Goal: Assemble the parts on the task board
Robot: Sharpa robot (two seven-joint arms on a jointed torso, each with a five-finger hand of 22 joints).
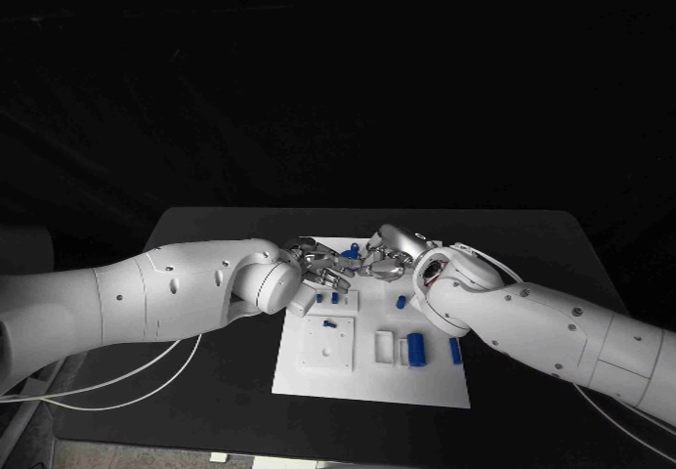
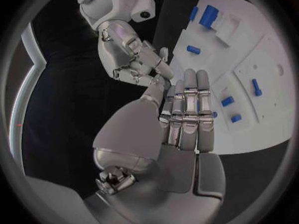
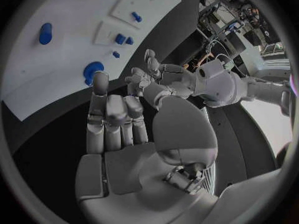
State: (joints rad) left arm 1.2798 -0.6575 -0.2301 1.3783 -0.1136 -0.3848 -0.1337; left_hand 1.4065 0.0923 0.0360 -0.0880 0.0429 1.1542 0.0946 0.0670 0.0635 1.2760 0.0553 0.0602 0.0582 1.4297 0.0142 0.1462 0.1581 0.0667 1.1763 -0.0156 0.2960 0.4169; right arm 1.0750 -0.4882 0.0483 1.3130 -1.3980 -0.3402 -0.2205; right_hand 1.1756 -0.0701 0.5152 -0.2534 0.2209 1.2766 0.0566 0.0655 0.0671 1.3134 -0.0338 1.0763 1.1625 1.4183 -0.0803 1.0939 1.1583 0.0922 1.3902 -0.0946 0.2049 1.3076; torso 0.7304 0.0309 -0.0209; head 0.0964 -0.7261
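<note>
Count from my station
I see one task board (image 1: 369,376), two hands, and about seven blue parts (image 1: 416,345).

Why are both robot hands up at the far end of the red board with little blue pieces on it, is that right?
Nearly. The task board is white, not red, as the head view shows. Both the left hand and right hand are at its far end, and its parts are blue.
</note>
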